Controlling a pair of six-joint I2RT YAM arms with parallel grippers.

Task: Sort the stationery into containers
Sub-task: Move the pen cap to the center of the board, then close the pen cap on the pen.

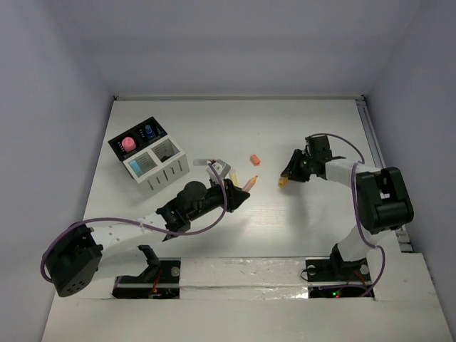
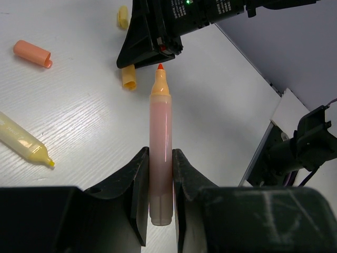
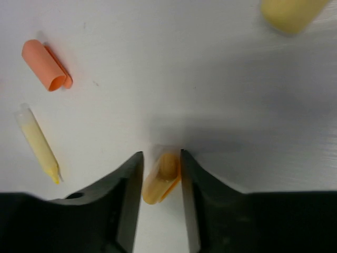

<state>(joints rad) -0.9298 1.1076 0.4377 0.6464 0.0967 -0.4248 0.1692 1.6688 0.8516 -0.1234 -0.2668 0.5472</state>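
Orange and uncapped, the marker (image 2: pixel 160 153) sat clamped by its tail between the left fingers (image 2: pixel 136 182), which were closed tight on the barrel, with the tip pointing away from the wrist. It was held to the right of the organizer (image 1: pixel 152 158), roughly level with the organizer's near corner. It was clear of the bench (image 1: pixel 214 121).

A yellow marker (image 2: pixel 23 142), also uncapped, lay on the bench between the organizer and the orange marker. An orange cap (image 1: pixel 255 159) lay a little further right of the organizer. Further right again, well apart from the organizer, the right fingers (image 3: pixel 129 182) were partly open around a yellow cap (image 3: pixel 160 179) just at their tips. That cap was low down, though contact with the bench could not be judged. A second yellow piece (image 3: pixel 292 13) lay beyond it, blurred.

Inside the organizer, one black compartment held a pink item (image 1: pixel 128 143) and the other a blue-topped item (image 1: pixel 148 131). The white compartment nearest the left arm held a light blue item (image 1: pixel 140 165). The contents of the fourth compartment could not be made out.
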